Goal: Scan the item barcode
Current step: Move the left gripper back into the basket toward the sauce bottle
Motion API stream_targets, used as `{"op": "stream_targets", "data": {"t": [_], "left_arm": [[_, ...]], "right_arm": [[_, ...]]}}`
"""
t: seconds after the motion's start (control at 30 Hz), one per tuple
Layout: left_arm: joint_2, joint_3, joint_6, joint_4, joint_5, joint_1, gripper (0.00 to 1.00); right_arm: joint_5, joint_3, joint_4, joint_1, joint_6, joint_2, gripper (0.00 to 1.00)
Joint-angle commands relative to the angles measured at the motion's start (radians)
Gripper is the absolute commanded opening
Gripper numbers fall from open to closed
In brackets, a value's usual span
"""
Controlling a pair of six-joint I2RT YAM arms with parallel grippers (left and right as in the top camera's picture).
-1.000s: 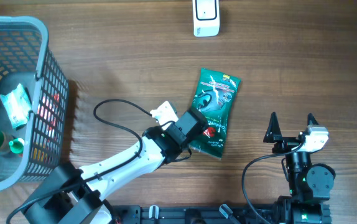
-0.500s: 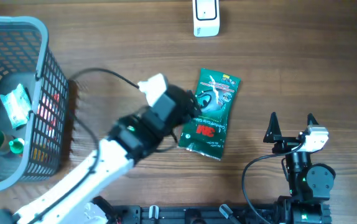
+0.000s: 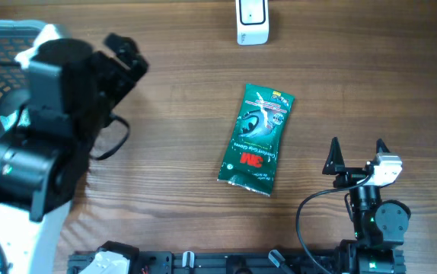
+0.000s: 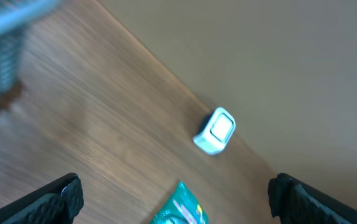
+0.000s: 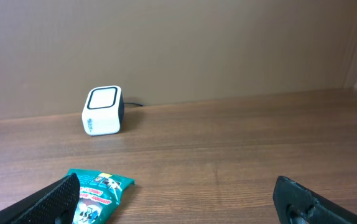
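The green packet [image 3: 255, 139] lies flat mid-table, its long axis running toward the scanner [image 3: 252, 21] (slightly tilted). The right gripper [image 3: 355, 154], fingers wide and empty, sits near its right side. The left gripper [image 4: 175, 190], equally wide, hovers farther off to its left.
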Motion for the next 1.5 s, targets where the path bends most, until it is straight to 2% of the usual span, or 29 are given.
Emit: {"op": "stream_targets", "data": {"t": [0.0,0.07,0.13,0.27,0.3,0.47,0.57,0.73,0.93,1.2,1.47], "left_arm": [[-0.020,0.013,0.020,0.011,-0.012,0.076,1.00],[-0.021,0.013,0.018,0.034,-0.013,0.098,1.00],[-0.028,0.018,-0.089,0.039,-0.049,0.166,1.00],[-0.031,0.029,-0.269,-0.037,-0.053,0.370,1.00],[-0.026,0.029,-0.297,-0.085,-0.039,0.465,0.99],[0.024,0.029,-0.304,-0.211,0.106,0.762,0.99],[0.083,0.029,-0.418,-0.364,0.169,0.945,0.99],[0.192,0.029,-0.430,-0.427,0.273,1.111,1.00],[0.321,0.029,-0.423,-0.423,0.281,1.163,1.00],[0.403,0.029,-0.422,-0.530,0.238,1.162,1.00],[0.452,0.029,-0.423,-0.533,0.203,1.086,1.00]], "right_arm": [[-0.003,-0.001,0.002,0.004,-0.009,0.000,1.00],[-0.003,-0.001,0.002,0.003,-0.009,0.000,1.00],[-0.003,-0.001,0.002,0.004,-0.009,0.000,1.00],[-0.003,-0.001,0.002,0.004,-0.009,0.000,1.00],[-0.003,-0.001,0.002,0.004,-0.009,0.000,1.00],[-0.003,-0.001,0.002,0.004,-0.009,0.000,1.00],[-0.003,-0.001,0.002,0.004,-0.008,0.000,1.00],[-0.003,-0.001,0.002,0.004,-0.009,0.000,1.00],[-0.003,-0.001,0.002,0.004,-0.009,0.000,1.00],[-0.003,-0.001,0.002,0.003,-0.009,0.000,1.00],[-0.003,-0.001,0.002,0.004,-0.009,0.000,1.00]]}}
